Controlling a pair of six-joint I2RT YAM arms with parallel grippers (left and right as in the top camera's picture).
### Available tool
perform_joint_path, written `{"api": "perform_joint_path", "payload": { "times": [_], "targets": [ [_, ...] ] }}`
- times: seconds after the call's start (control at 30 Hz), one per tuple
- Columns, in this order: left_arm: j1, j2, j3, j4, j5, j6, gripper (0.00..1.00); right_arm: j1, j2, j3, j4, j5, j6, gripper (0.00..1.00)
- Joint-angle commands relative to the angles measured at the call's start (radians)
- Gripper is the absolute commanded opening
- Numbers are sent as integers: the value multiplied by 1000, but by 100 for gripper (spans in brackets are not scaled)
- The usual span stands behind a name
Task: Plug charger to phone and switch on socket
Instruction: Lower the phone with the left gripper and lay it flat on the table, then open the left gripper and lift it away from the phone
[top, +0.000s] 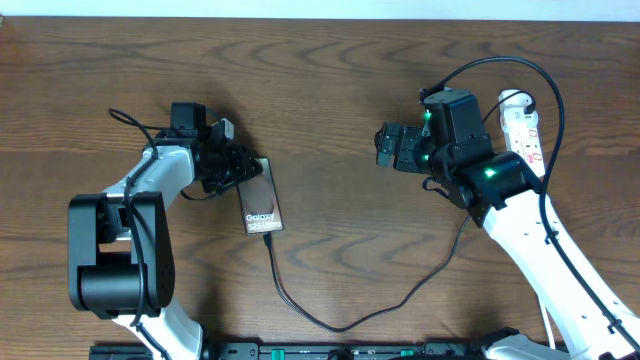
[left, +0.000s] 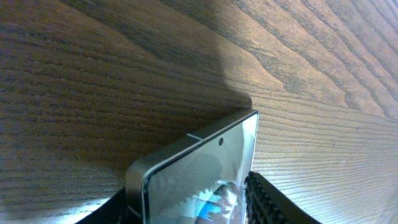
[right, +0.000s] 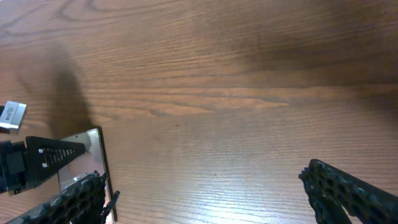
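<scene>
At table's left, L fingers (top: 238, 167) straddle phone (top: 262, 205) top, grip unclear; R fingers (top: 384, 147) wide open, socket (top: 522, 128) beside R arm (top: 530, 222).

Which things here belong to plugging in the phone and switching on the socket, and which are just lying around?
Job in hand: phone, charger cable leading to its lower end, white socket at far right.

Just there: the right arm's thick black cable, the wooden table.
</scene>
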Motion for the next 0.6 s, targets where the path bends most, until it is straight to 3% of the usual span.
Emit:
{"api": "perform_joint_path", "payload": {
  "times": [0.0, 0.57],
  "targets": [
    [2, 18, -15, -20, -88, 2, 53, -2, 4, 2, -3, 15, -11, 99],
    [2, 18, -15, -25, -88, 2, 63, -2, 4, 2, -4, 15, -11, 99]
  ]
}}
